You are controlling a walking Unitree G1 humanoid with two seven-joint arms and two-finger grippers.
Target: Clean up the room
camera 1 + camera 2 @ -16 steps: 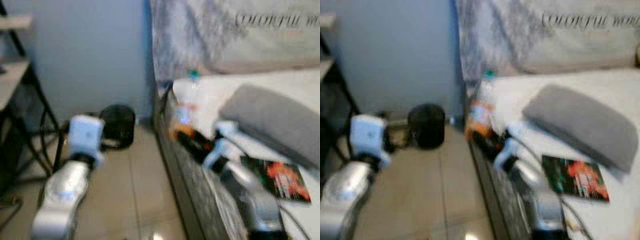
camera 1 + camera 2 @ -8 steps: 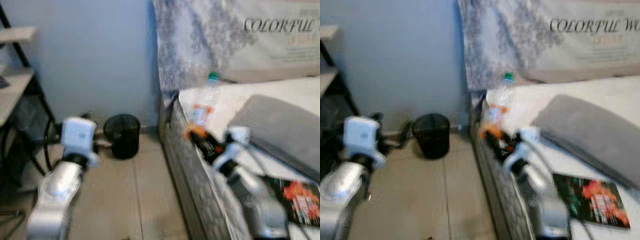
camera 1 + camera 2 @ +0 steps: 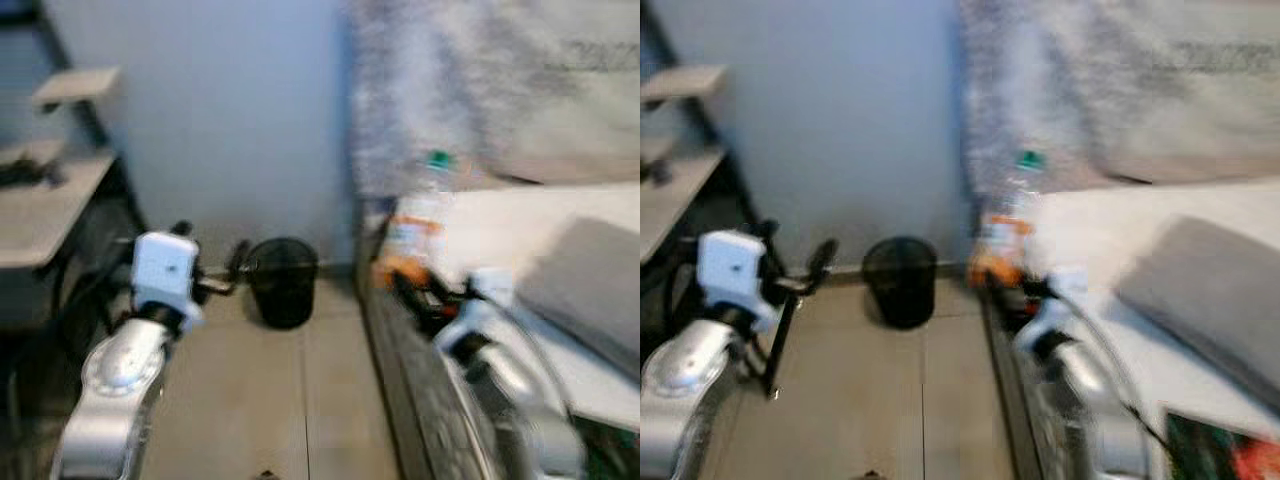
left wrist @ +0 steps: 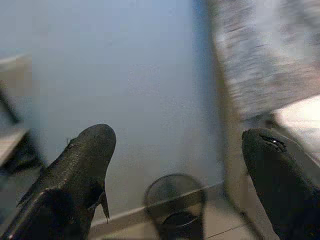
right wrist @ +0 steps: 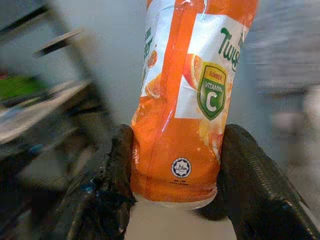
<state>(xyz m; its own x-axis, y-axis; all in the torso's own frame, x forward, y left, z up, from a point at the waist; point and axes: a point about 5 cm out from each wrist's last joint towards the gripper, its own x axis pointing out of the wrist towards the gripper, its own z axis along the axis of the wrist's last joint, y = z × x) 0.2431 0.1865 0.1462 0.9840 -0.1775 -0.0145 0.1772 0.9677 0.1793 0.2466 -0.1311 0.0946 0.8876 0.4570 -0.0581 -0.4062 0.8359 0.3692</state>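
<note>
While the right gripper (image 5: 175,165) is pinching the orange juice bottle (image 5: 187,95) near its base, just above the edge of the bed (image 3: 500,215), the bottle is standing upright with its green cap (image 3: 437,159) on top. It is looking like thin, light plastic with a slick label, likely to dent or slip under a hard squeeze, so the low hold around the stiffer bottom seems sound. Left of the bed, the black bin (image 3: 283,280) is waiting on the floor. The left gripper (image 4: 175,165) is hovering with jaws spread wide, facing that bin.
</note>
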